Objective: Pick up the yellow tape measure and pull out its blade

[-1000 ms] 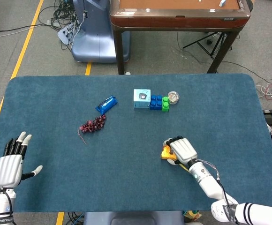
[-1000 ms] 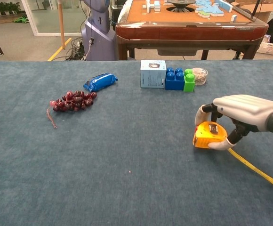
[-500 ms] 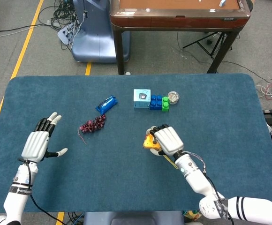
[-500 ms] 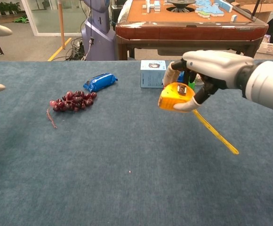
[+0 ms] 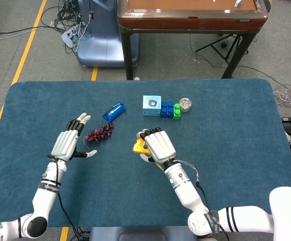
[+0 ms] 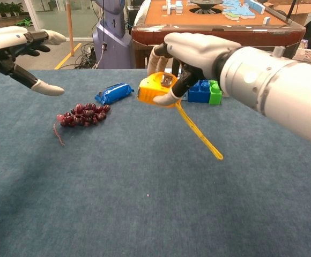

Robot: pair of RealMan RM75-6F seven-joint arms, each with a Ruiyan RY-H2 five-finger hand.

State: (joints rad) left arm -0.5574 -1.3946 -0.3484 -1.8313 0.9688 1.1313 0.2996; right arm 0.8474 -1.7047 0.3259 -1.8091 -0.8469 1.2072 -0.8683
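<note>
My right hand grips the yellow tape measure and holds it in the air above the table's middle. A short length of yellow blade hangs out of the case, slanting down to the right. In the head view the right hand covers most of the tape measure, and only a bit of the blade shows. My left hand is raised at the left with its fingers spread and nothing in it; in the head view the left hand hovers just left of the grapes.
A bunch of dark red grapes and a blue packet lie at the left. A light-blue box, blue and green blocks and a small round tin stand at the back. The blue cloth table spreads below.
My right hand lifted the tape measure off the table and carried it left and up, blade trailing. My left hand moved from the near-left corner toward the middle.
</note>
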